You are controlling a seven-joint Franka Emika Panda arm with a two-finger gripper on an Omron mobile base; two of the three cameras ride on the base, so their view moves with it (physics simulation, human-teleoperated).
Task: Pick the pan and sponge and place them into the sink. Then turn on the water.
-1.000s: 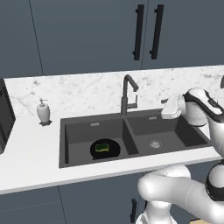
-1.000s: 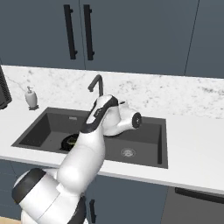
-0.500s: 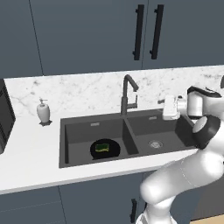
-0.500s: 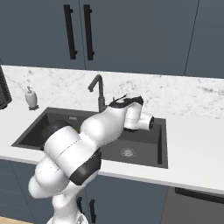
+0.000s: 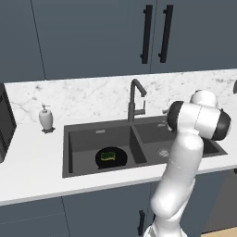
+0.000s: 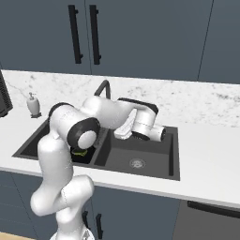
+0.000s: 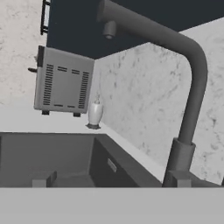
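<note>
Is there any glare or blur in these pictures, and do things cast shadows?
Left base view: even flat light, no glare, the pan sharp in the sink. Right base view: equally crisp. Hand view: the faucet looms large, edges soft, no clear shadows.

I see a white marble counter (image 5: 32, 162) with the dark sink (image 5: 76, 152) set into it. A soap bottle (image 5: 45, 119) stands left of the sink, the faucet (image 5: 134, 102) behind the basins.

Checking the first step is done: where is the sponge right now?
In the left base view the sponge lies on the pan in the left basin of the sink, left of the faucet.
</note>
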